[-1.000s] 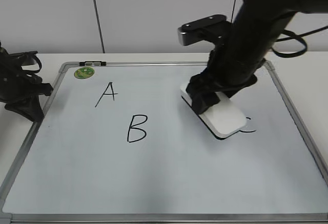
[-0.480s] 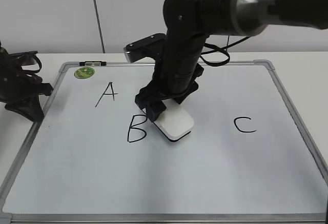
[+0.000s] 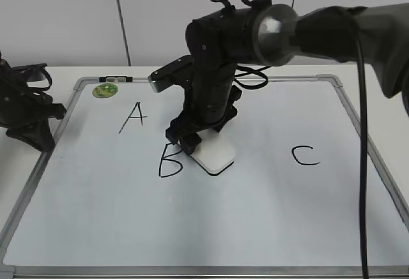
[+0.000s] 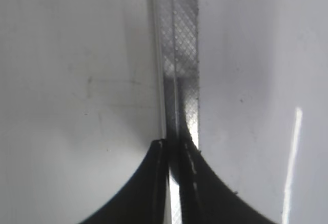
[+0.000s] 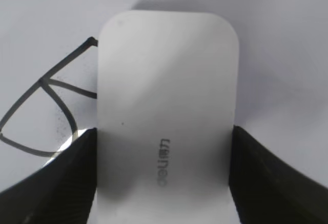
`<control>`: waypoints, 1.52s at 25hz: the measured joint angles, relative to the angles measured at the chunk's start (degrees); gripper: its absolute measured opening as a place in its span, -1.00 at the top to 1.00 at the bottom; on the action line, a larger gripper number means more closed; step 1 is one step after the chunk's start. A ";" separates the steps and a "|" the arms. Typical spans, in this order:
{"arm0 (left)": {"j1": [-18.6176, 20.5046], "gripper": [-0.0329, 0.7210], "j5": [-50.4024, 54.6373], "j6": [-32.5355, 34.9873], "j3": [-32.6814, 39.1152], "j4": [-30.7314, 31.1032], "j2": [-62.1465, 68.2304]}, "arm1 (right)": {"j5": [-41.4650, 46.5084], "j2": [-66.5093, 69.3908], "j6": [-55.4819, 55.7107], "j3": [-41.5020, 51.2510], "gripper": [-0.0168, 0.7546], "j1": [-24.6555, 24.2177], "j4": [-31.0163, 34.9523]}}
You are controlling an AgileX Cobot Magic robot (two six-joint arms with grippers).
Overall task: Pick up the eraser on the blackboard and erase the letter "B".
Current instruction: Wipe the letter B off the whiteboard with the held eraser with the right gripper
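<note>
The blackboard (image 3: 211, 228) is a white dry-erase board in a grey frame, lying flat. The black letter "B" (image 3: 169, 162) is left of centre; its right side is partly covered by the gripper and the eraser. It also shows in the right wrist view (image 5: 48, 106). My right gripper (image 3: 192, 145) is shut on the eraser (image 3: 215, 156), a white rounded block with grey lettering (image 5: 166, 116), which lies on the board right beside the "B". My left gripper (image 3: 38, 132) is shut and empty (image 4: 172, 144) at the board's left frame (image 4: 179, 70).
The letter "A" (image 3: 133, 117) is up left and the letter "C" (image 3: 305, 155) is to the right. A round green magnet (image 3: 105, 90) and a small clip (image 3: 115, 79) sit at the board's top left corner.
My right gripper has carried the eraser leftward and down to the board, from in the air near the "C" to the right edge of the "B". The left arm has not moved.
</note>
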 joint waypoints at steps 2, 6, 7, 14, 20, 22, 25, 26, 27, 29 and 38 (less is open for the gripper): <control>0.00 0.88 0.00 0.00 0.00 0.00 0.00 | 0.05 0.79 0.00 -0.88 -0.46 0.00 -0.28; 0.00 0.88 0.00 0.00 0.00 0.00 0.00 | 0.14 1.14 0.00 -1.36 -0.46 0.00 -0.05; 0.00 0.88 0.00 0.00 0.00 0.00 0.00 | 0.19 1.14 0.00 -1.36 -0.46 0.00 0.18; 0.00 0.88 0.10 0.00 0.00 0.00 0.00 | -0.15 1.27 -0.48 -1.38 -0.46 2.44 0.33; 0.00 0.88 0.10 0.00 0.00 0.00 0.00 | -0.43 1.39 -1.35 -1.48 -0.46 9.49 0.44; 0.00 0.88 0.10 0.00 0.00 0.00 0.00 | -0.43 1.48 -2.42 -1.48 -0.46 11.84 0.44; 0.00 0.88 0.10 0.00 0.00 0.00 0.00 | -0.47 1.48 -3.33 -1.48 -0.46 14.68 0.01; 0.00 0.88 0.10 0.00 0.00 0.00 0.00 | -0.57 1.48 -3.46 -1.48 -0.46 15.32 -0.12; 0.00 0.88 0.10 0.00 0.00 0.00 0.00 | -0.61 1.48 -3.46 -1.48 -0.46 15.73 -0.22; 0.00 0.88 0.10 0.00 0.00 0.00 0.00 | -0.70 1.48 -3.62 -1.48 -0.46 15.84 -0.22; 0.00 0.88 -0.10 0.00 0.00 0.00 0.00 | -0.70 1.50 -3.62 -1.48 -0.46 15.36 -2.58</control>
